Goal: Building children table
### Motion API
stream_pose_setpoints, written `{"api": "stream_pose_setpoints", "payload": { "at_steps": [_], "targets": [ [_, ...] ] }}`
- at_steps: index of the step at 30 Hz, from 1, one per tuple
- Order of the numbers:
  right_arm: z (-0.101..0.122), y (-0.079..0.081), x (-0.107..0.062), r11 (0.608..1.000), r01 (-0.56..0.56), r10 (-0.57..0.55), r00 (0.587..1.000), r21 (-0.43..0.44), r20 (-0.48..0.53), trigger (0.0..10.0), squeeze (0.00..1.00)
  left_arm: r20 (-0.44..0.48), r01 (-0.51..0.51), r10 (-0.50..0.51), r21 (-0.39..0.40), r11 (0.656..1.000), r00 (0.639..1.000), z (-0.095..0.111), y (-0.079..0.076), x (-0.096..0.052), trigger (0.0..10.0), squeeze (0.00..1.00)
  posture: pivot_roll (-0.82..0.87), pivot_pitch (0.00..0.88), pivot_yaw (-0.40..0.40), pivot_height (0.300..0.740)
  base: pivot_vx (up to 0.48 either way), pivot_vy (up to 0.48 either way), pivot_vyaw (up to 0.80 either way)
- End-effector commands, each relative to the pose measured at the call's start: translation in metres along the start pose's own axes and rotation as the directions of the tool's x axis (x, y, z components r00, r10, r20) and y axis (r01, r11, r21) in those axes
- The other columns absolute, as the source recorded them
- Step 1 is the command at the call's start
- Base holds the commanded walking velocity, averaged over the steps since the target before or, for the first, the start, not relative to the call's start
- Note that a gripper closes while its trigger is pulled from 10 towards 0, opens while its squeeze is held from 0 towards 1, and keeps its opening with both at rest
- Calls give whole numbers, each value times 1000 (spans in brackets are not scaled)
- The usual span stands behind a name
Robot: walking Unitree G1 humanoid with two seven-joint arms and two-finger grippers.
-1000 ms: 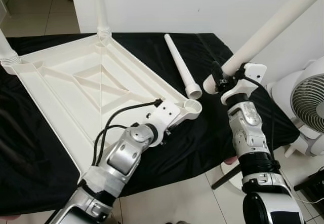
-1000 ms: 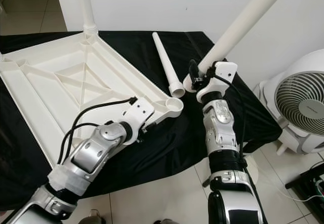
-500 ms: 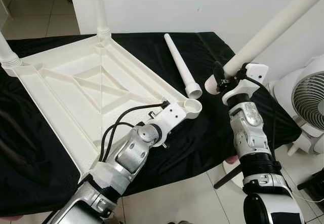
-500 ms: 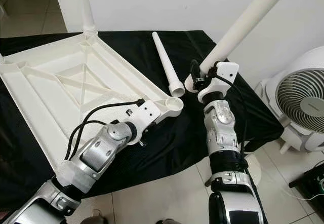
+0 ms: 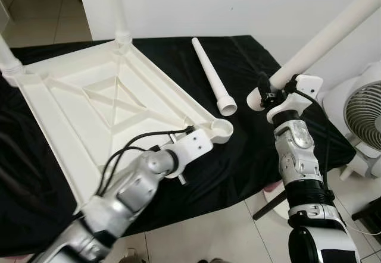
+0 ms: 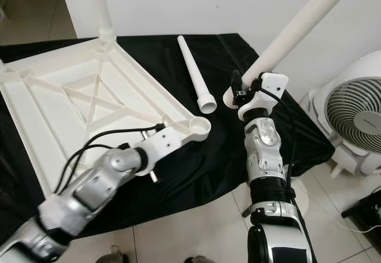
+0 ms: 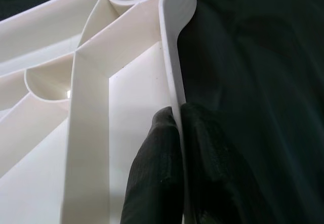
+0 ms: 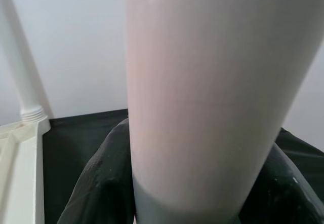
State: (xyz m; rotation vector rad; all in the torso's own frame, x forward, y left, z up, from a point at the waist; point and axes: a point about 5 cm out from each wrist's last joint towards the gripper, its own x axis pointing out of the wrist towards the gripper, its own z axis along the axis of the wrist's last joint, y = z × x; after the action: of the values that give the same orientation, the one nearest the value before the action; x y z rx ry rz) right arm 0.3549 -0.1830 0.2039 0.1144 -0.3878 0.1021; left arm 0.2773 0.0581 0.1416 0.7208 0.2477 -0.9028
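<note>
1. Where a black cloth (image 5: 250, 156) covers the work surface, a white tabletop (image 5: 89, 114) lies upside down on it, ribs up; the cloth hangs over the near edge above pale floor tiles (image 5: 220, 233).
2. Two legs are already fitted and stand upright: one at the far corner (image 5: 122, 13), one at the left corner (image 5: 9, 60); the near right corner shows an open round socket (image 5: 223, 131).
3. The left gripper (image 7: 179, 148) is clenched on the tabletop's rim just short of that socket; in the left wrist view one black finger (image 7: 157, 173) sits inside the rim and the other outside, pinching the thin wall.
4. The right gripper (image 5: 266, 93) grasps a leg (image 5: 333, 34) near its thick end; the leg slants up and to the right, clear of the cloth, its end to the right of the socket and apart from it; in the right wrist view the fingers (image 8: 96, 183) clasp it on both sides.
5. A spare leg (image 5: 211, 72) lies flat on the cloth between tabletop and right gripper, wide end nearest the robot, just beside the socket corner.
6. A white wall (image 5: 238, 1) backs the table; tiled floor runs off at the far left; a white fan (image 5: 363, 120) stands on the floor at the right.
</note>
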Motion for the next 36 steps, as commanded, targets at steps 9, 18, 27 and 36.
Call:
{"api": "stream_pose_setpoints", "payload": {
  "at_steps": [9, 18, 27, 36],
  "targets": [
    [0, 1, 2, 1000, -12, 12, 1000, -5, 1, 10000, 0, -33, 157, -156, 38, 987, 987, -13, -14, -19, 10000, 0, 100, 61, -45, 740, 0, 0, 0],
    [-12, 25, 2, 983, -177, 173, 980, -37, -96, 10000, 0, 3, 112, -112, -41, 993, 994, -9, -8, -22, 10000, 1000, 103, 56, -71, 740, 0, 0, 0],
    [-26, 43, -4, 949, -301, 280, 942, -92, -184, 10000, 0, 186, 68, -48, -102, 992, 981, 10, 7, -32, 10000, 0, 105, 51, -86, 740, 0, 0, 0],
    [-34, 57, -14, 920, -388, 372, 908, -51, -193, 10000, 0, 293, 22, 57, -258, 966, 955, 11, 16, -45, 10000, 0, 108, 49, -95, 740, 0, 0, 0]
  ]
}}
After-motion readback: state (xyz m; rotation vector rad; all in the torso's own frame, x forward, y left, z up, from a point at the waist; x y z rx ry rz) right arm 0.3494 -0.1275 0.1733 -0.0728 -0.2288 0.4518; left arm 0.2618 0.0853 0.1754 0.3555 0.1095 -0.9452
